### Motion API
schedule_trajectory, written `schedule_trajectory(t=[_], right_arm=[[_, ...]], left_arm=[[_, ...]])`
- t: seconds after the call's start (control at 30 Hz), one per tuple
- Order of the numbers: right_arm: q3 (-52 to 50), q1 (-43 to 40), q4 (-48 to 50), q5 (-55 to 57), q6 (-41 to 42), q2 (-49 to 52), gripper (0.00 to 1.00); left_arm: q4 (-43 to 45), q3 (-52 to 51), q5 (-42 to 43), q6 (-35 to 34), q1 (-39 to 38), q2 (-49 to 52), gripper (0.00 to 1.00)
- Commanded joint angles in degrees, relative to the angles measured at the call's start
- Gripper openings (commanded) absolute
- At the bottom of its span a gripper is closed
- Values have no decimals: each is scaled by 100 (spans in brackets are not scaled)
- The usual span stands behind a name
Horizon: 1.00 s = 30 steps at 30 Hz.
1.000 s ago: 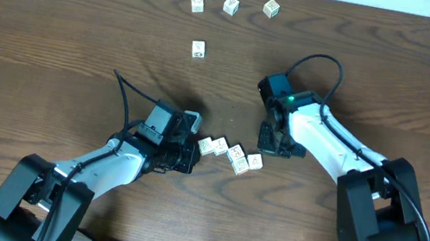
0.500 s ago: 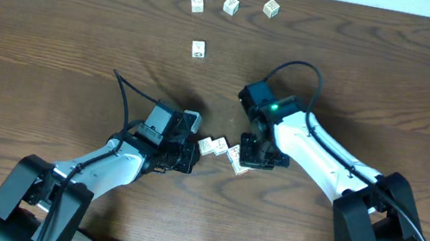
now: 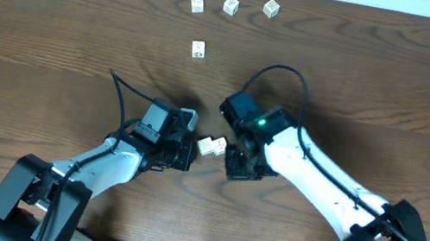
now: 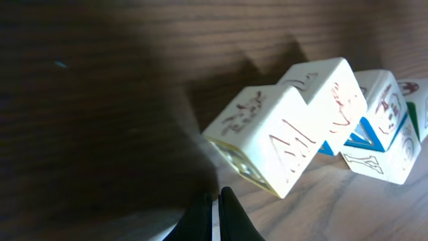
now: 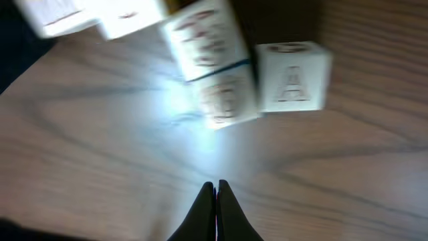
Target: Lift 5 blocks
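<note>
While left pincer (image 4: 214,201) and right pincer (image 5: 215,191) sit closed, perhaps five blocks (image 4: 267,144) cluster between; five lie apart.

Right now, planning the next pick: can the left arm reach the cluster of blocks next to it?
Probably yes: the nearest block lies just ahead of the left tool, nothing between, though its jaws are shut.

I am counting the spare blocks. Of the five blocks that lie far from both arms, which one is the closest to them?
The single block that stands alone. The other four blocks sit grouped in a loose row farther back.
</note>
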Motion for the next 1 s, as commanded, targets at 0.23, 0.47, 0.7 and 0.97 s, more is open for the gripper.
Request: schedule_trajectory(t=[0.23,0.47,0.7,0.97], right_arm=[[-289,306,1189,0,50,-33,1],[-621,315,1768,-9,55,63,1],[-988,310,2011,20,52,63,1],[-1397,304,2726,50,50,63,1]], left_arm=[[-203,-63,-570,109,800,-247,7],[-334,-63,-570,109,1250,-452,7],[-332,-63,-570,111,1318,-505,7],[-337,-63,-570,109,1318,-505,7]])
